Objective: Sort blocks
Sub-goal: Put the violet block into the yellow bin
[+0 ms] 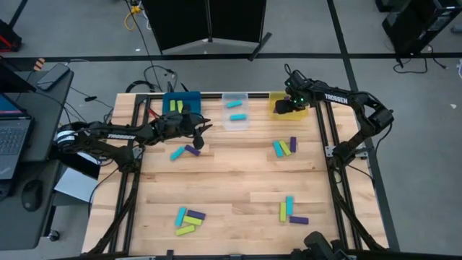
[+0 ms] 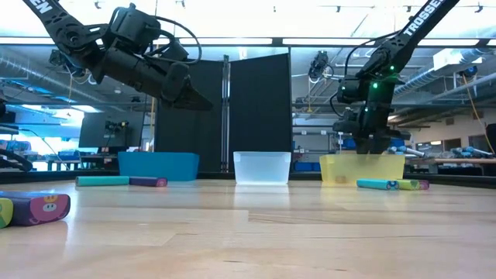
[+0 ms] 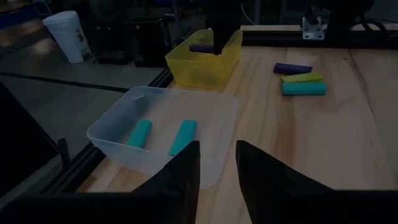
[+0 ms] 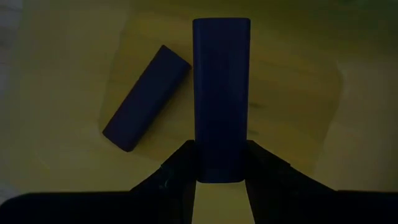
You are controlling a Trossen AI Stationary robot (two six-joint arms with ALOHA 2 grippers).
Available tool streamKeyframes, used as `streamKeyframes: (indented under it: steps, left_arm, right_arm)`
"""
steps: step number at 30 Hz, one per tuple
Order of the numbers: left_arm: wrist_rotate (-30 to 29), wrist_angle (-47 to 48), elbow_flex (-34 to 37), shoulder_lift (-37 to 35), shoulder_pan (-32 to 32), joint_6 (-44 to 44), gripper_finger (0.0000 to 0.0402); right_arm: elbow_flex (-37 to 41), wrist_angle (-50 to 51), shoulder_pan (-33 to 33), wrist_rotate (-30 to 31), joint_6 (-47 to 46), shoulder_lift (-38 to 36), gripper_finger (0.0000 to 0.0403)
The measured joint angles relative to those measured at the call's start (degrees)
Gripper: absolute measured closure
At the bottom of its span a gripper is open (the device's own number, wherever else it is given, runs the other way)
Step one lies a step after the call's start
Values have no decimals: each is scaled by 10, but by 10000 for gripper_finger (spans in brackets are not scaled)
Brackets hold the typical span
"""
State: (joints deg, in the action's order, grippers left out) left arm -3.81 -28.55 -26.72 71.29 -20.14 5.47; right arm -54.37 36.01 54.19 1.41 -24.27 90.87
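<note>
A smooth, bar-shaped purple block (image 4: 221, 93) is sitting clamped between the dark fingers of the right end effector (image 4: 221, 168), which is hanging directly over the translucent yellow bin (image 1: 277, 107). A second purple block (image 4: 146, 98) is lying on that bin's floor. The left end effector (image 3: 217, 171) is hovering near the clear plastic bin (image 3: 112, 140), fingers slightly parted and gripping nothing. Other blocks are lying scattered across the wooden counter (image 1: 231, 180).

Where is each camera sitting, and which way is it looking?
High: overhead, facing down on table, both arms.
Low: table height, looking across; both arms drop in.
Left wrist: on the left arm, over its empty end effector toward the clear bin.
Right wrist: right end effector gripping a purple block over the yellow bin.
Shared: yellow bin in all.
</note>
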Motion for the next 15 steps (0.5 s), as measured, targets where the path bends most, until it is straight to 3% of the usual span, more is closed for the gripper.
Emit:
streamKeyframes:
  steps: [10,15]
  left_arm:
    - [0,0,0,0,0,2,291]
    - [0,-5,0,0,0,3,291]
  right_arm:
    - [0,-14,4,0,1,0,285]
    - [0,-17,5,0,14,0,263]
